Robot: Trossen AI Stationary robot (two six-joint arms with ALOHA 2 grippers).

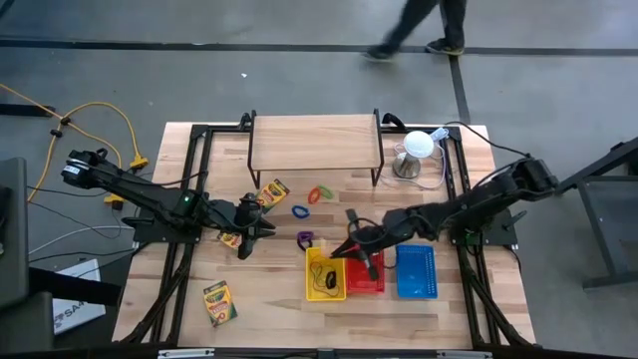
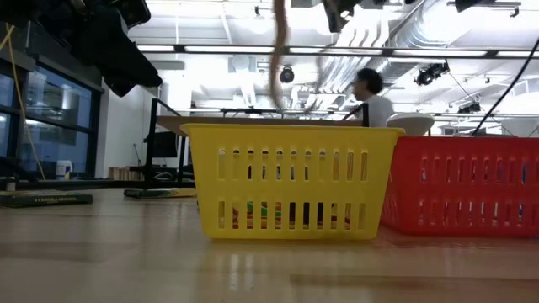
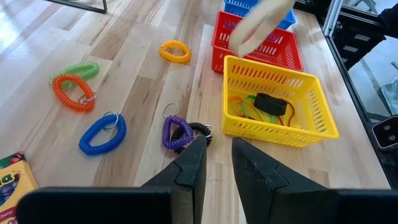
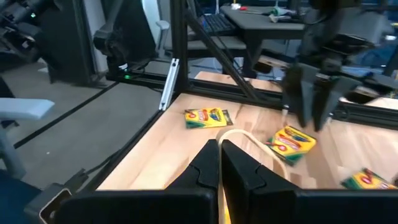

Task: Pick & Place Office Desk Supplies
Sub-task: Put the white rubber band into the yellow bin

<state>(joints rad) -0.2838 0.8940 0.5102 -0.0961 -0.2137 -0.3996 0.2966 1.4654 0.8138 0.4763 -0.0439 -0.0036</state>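
Note:
My right gripper [image 1: 350, 246] hovers over the yellow basket [image 1: 325, 275] and the red basket [image 1: 366, 275], shut on a tan rubber band [image 4: 249, 138]. In the low view the band [image 2: 279, 50] dangles above the yellow basket [image 2: 290, 181]. That basket [image 3: 277, 102] holds a black clip and thin bands. My left gripper [image 3: 217, 163] stands open over the table's left middle, with nothing between its fingers, just short of a purple coil ring [image 3: 176, 132]. Blue [image 3: 102, 134], orange [image 3: 73, 93], green and yellow coil rings lie on the wood. Three crayon boxes [image 1: 272, 191] [image 1: 219, 302] [image 1: 231, 237] lie flat. My right gripper pinches the tan rubber band between its two shut fingers; the loop [image 4: 239, 134] curves out just past the fingertips. The fingers come nearly level from the table's right side. The band hangs slack below the gripper, clear of both baskets.
A blue basket [image 1: 416, 272] stands right of the red one. A wooden riser shelf [image 1: 315, 140] and a white dome on a metal base [image 1: 417, 155] stand at the far edge. A person [image 1: 419, 25] walks on the floor beyond the table.

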